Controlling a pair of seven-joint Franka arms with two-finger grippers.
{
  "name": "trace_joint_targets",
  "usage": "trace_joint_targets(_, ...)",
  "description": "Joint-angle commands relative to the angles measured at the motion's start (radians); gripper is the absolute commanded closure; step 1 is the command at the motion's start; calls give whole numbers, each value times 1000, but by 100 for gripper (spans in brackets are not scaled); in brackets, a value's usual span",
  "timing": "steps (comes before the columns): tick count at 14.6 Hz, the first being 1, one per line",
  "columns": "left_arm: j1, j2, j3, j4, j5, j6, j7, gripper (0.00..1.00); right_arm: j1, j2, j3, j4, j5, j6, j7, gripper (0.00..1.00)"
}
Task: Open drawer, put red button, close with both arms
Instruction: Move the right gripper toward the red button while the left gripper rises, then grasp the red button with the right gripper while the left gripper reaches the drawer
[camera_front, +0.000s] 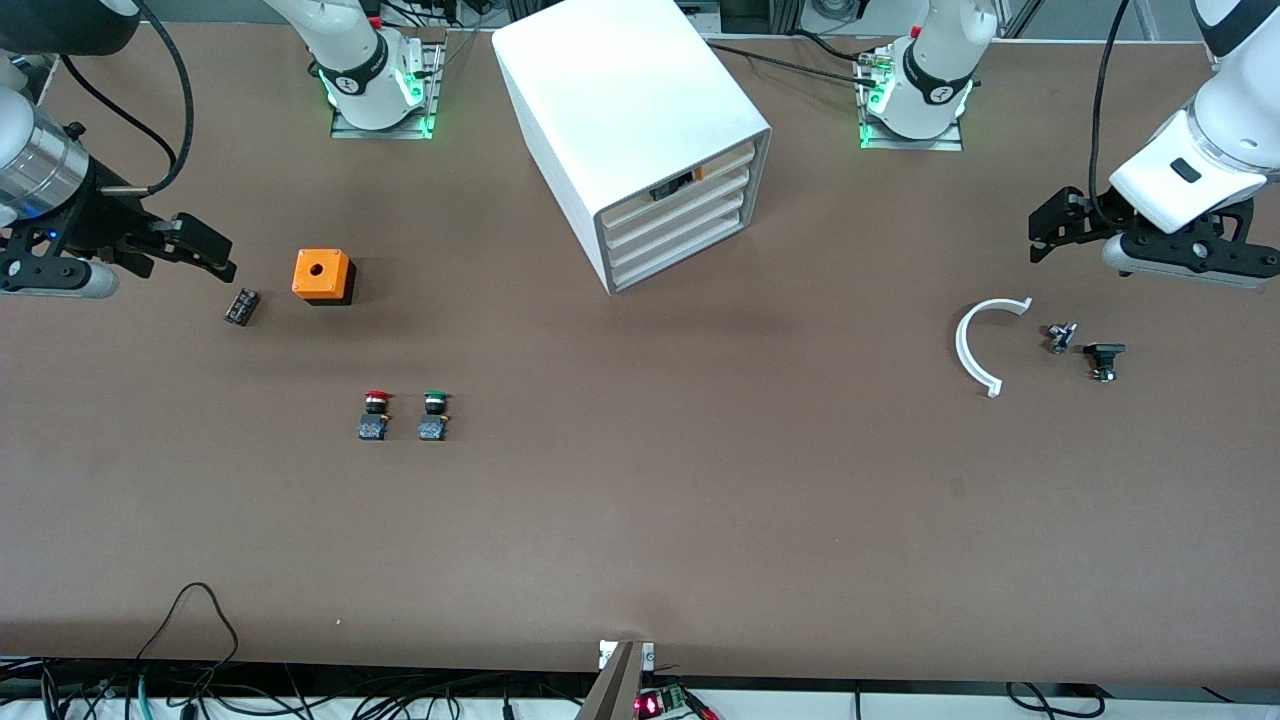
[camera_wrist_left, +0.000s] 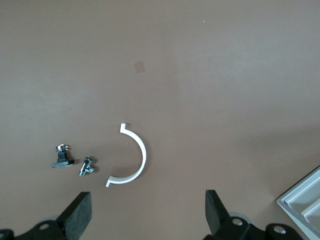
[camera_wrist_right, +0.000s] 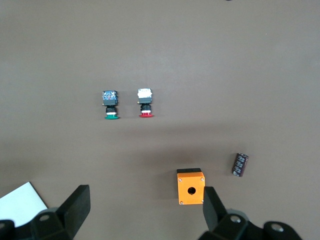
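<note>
The white box cabinet (camera_front: 640, 130) stands at the middle of the table near the arms' bases, its four flat drawer fronts (camera_front: 680, 230) all pushed in. The red button (camera_front: 376, 413) stands beside its green twin (camera_front: 434, 413), nearer the front camera than the cabinet, toward the right arm's end. Both also show in the right wrist view, red (camera_wrist_right: 145, 104) and green (camera_wrist_right: 111, 105). My right gripper (camera_front: 195, 243) is open and empty in the air beside an orange box (camera_front: 322, 276). My left gripper (camera_front: 1055, 225) is open and empty over the table at the left arm's end.
A small black cylinder (camera_front: 242, 306) lies beside the orange box (camera_wrist_right: 190, 186). A white half ring (camera_front: 980, 345), a small metal part (camera_front: 1060, 337) and a small black part (camera_front: 1104, 358) lie under the left gripper's end. A dark thing shows in the top drawer's slot (camera_front: 680, 183).
</note>
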Motion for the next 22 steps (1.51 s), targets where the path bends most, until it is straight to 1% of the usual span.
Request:
trace_joint_targets(1, 1, 3, 5, 14, -28, -60, 13, 0, -10, 45, 17, 13, 17, 28, 10, 0)
trace_joint_targets(4, -6, 7, 3, 28, -40, -98, 15, 0, -10, 106, 19, 8, 15, 71, -7, 0)
trace_joint_targets(6, -7, 12, 5, 29, -155, -155, 19, 0, 4, 130, 20, -19, 1, 119, -6, 0)
trace_joint_targets(7, -9, 13, 5, 29, -189, -193, 30, 0, 6, 146, 20, -36, 1, 152, -6, 0)
trace_joint_targets(9, -29, 30, -12, 29, -197, -259, 41, 0, 6, 180, 22, -67, 1, 227, -10, 0)
trace_joint_targets(10, -41, 35, -15, 31, -200, -313, 42, 0, 19, 195, 22, -69, 0, 246, -13, 0)
trace_joint_targets(11, -52, 36, -21, 29, -226, -343, 44, 0, 32, 220, 22, -69, 0, 260, -13, 0)
trace_joint_targets(13, -58, 53, -27, 26, -278, -364, 44, 0, 32, 274, 22, -76, 0, 327, -13, 0)
trace_joint_targets(14, -58, 68, -29, 26, -333, -371, 44, 0, 32, 301, 22, -90, 0, 379, -13, 0)
trace_joint_targets(16, -44, 125, -29, 15, -489, -439, 55, 0, 32, 350, 20, -108, -6, 468, -18, 0)
trace_joint_targets(17, -52, 145, -29, 14, -515, -443, 79, 0, 30, 373, 19, -107, -16, 502, -27, 0)
trace_joint_targets(19, -61, 167, -46, 9, -528, -424, 113, 0, 27, 428, 17, -110, -19, 589, -32, 0)
trace_joint_targets(20, -59, 205, -49, 8, -561, -404, 187, 0, 27, 452, 17, -112, -19, 629, -32, 0)
trace_joint_targets(21, -59, 231, -47, 5, -624, -393, 258, 0, 27, 478, 17, -112, -19, 668, -32, 0)
trace_joint_targets(22, -52, 249, -47, -11, -658, -370, 301, 0, 27, 504, 17, -112, -19, 708, -32, 0)
